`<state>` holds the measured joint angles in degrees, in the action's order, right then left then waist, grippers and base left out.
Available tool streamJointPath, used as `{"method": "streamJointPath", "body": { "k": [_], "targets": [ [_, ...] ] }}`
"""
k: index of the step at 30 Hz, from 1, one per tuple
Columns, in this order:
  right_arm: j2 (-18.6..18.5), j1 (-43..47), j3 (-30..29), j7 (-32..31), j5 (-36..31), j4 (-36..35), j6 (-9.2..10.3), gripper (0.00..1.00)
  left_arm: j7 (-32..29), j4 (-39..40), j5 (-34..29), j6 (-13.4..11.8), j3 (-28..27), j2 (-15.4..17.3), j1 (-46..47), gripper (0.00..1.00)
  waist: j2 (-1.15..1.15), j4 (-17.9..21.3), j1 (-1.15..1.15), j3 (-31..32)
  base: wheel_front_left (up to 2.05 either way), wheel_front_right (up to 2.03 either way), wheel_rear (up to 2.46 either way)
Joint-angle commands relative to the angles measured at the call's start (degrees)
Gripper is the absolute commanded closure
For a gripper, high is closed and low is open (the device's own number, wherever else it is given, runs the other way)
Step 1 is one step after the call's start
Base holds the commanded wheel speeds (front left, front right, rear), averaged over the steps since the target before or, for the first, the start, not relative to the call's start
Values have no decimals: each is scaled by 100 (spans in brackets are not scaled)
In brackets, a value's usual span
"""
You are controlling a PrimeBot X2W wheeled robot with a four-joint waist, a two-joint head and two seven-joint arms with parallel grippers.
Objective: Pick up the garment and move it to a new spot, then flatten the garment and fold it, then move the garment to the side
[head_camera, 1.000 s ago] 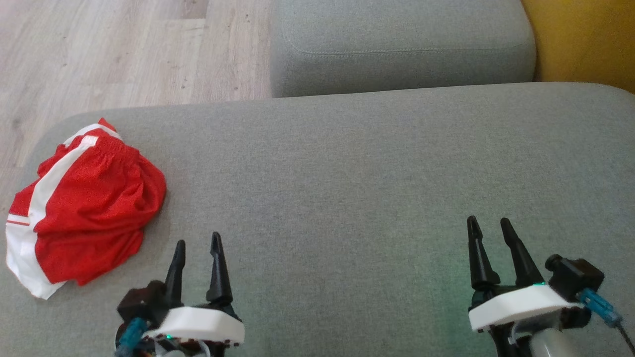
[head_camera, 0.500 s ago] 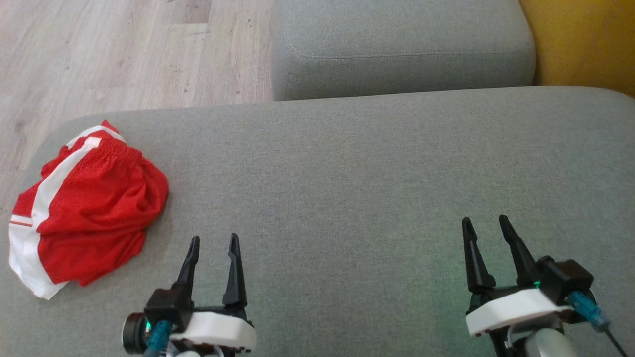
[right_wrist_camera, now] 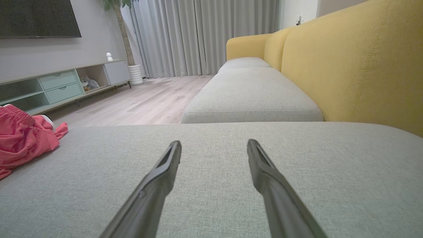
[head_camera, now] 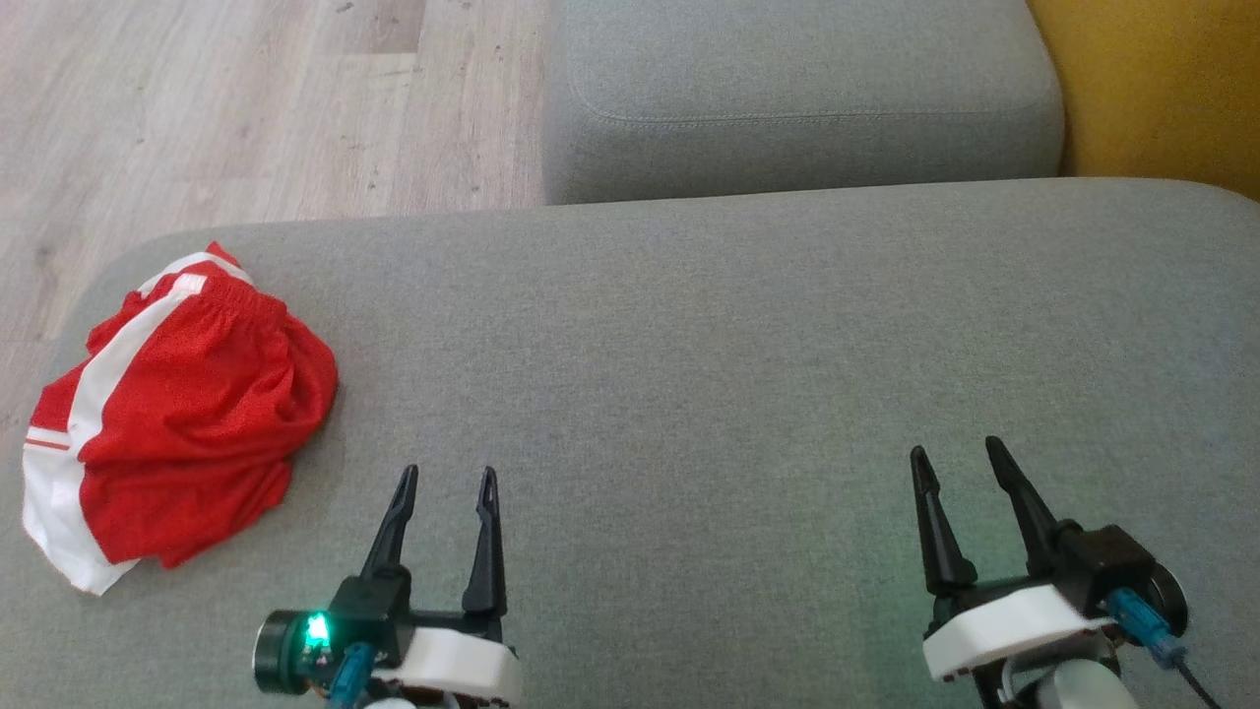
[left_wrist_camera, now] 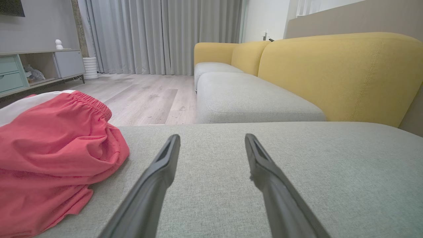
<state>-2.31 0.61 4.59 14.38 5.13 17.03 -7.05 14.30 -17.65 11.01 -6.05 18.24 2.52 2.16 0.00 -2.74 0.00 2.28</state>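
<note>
One garment (head_camera: 187, 414), red shorts with white stripes, lies bunched at the left end of the grey cushion (head_camera: 689, 345) in the head view; we count two grippers, the left gripper (head_camera: 448, 473) near it and the right gripper (head_camera: 955, 448) well apart, both spread wide and empty; we judge no step done yet. From the left wrist, the garment (left_wrist_camera: 49, 148) sits just left of the parted fingers, untouched. From the right wrist, that one garment (right_wrist_camera: 23, 138) shows far left; picking up, flattening, folding and moving aside all remain.
</note>
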Motion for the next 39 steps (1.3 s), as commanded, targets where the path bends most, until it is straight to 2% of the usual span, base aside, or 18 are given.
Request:
{"method": "streamJointPath", "body": {
  "k": [1,11,17,21,22,32,39],
  "targets": [
    [-57,-300,110,62,-13,-151,-44,0,70,156,-46,-18,-169,35,323,0,0,-1,0,-1,0,0,0],
    [-57,-343,123,62,23,-100,-44,0,70,126,13,-24,-170,35,341,0,0,-40,0,-40,0,0,0],
    [-57,-333,112,62,10,-141,-44,0,70,142,36,-48,-154,35,402,0,0,-295,0,-128,0,0,0],
    [-56,-325,104,62,0,-172,-44,0,70,147,18,-70,-169,35,431,0,0,-718,0,-194,0,0,0],
    [-56,-347,100,62,-7,-189,-44,0,70,161,9,-82,-193,35,455,0,0,-1007,0,-246,0,0,0],
    [-56,-449,55,62,-52,-203,-44,0,70,319,-12,-111,-433,35,545,0,0,-2607,0,-530,0,0,0],
    [-56,-800,331,62,-225,-63,-44,0,70,676,-25,-297,-842,35,555,0,0,-2860,0,-885,0,0,0]
  ]
}}
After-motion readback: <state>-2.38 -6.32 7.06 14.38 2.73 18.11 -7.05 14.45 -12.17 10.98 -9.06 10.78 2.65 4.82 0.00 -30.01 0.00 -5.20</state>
